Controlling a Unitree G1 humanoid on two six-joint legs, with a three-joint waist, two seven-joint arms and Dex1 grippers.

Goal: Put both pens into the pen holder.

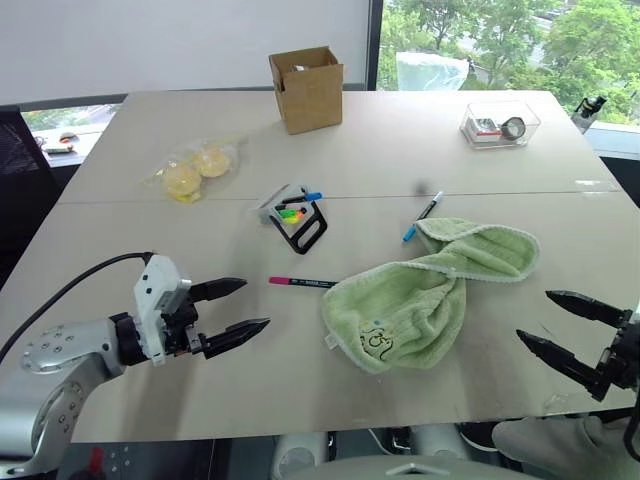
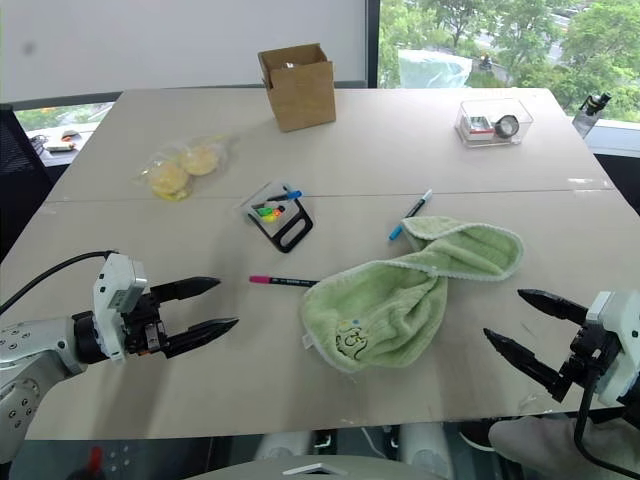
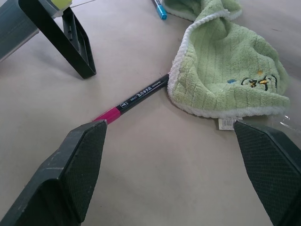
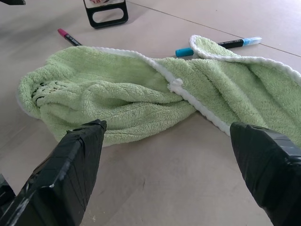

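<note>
The pink-capped pen [image 1: 302, 282] lies flat near the middle of the table [image 1: 400, 140], its dark end just at the edge of a crumpled green towel [image 1: 430, 290]. The blue-capped pen [image 1: 423, 216] lies at about two o'clock from it, one end close against the towel's far fold; whether it touches the cloth is hard to tell. The pen holder [image 1: 296, 214] lies tipped on its side at twelve o'clock from the pink-capped pen, with colourful markers inside it.

The left gripper [image 1: 232, 312] hovers low over the table at about eight o'clock from the pink-capped pen, pointing across toward the towel, its two black fingers [image 3: 75, 179] spread wide and empty. The right gripper [image 1: 548, 320] hangs at about four o'clock from the towel, pointing inward toward it, its fingers likewise spread wide with nothing between them.

Farther out, a cardboard box [image 1: 307, 89] stands at the far edge, a bag of yellow buns [image 1: 195, 170] lies at ten o'clock from the pen holder, and a clear plastic tray [image 1: 499, 124] sits at the far right.
</note>
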